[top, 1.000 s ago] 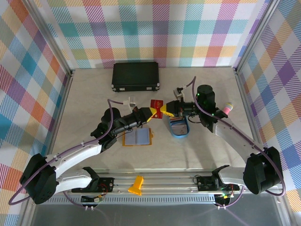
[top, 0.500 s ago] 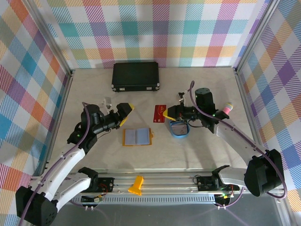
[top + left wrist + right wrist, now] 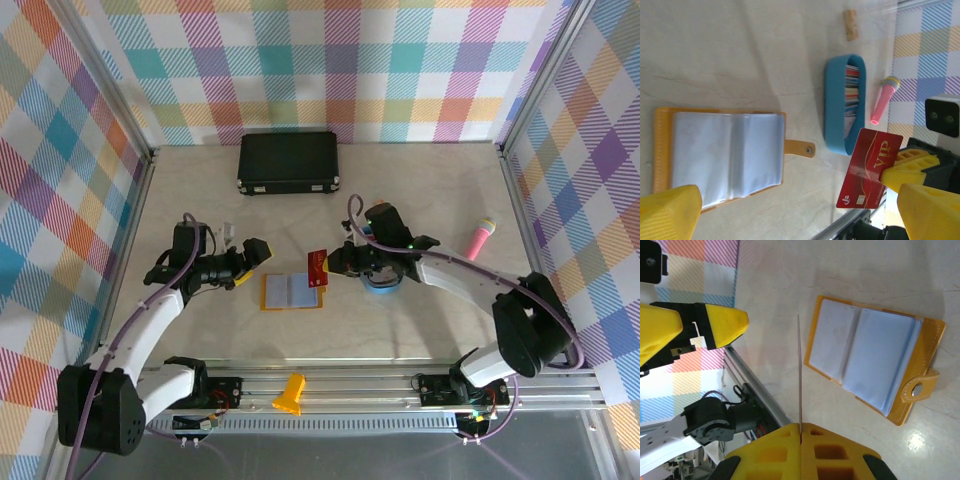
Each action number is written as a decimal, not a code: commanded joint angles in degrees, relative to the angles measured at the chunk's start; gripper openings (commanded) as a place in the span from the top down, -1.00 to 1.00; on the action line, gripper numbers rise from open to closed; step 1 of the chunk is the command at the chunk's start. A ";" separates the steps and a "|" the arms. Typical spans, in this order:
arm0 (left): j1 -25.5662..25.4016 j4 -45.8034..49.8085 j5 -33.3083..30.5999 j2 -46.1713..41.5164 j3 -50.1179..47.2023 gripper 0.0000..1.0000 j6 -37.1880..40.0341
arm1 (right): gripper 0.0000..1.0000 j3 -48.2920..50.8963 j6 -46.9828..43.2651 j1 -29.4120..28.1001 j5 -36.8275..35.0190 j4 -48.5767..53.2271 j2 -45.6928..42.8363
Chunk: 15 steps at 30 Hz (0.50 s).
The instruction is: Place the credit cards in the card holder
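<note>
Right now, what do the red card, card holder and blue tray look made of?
Red card: glossy stiff plastic, flat, with gold print. Card holder: mustard leather-like cover, probably synthetic; cloudy clear-plastic sleeves. Blue tray: matte, thick rounded wall, perhaps silicone or soft plastic.

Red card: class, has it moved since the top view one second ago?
Yes. The red card, held in the right pincer, has come nearer and leftward, away from the black case, to the right edge of the open card holder.
</note>
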<state>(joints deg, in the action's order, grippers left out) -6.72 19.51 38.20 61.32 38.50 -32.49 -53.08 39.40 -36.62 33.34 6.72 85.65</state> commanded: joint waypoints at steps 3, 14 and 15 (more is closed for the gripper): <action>1.62 -2.81 4.08 3.75 -2.07 -0.99 0.74 | 1.00 -3.32 -2.03 -1.00 -3.68 0.26 2.77; -0.32 -9.87 1.30 6.76 -6.33 -0.90 -1.11 | 1.00 -8.54 0.18 -5.61 -4.61 2.92 10.74; -0.90 -9.59 0.63 7.16 -6.35 -0.88 -0.64 | 1.00 -8.62 0.62 -6.35 -5.82 3.20 10.85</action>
<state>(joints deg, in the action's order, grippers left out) -6.37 11.79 39.72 67.57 32.86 -33.54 -59.92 38.89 -40.99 29.17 8.34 96.03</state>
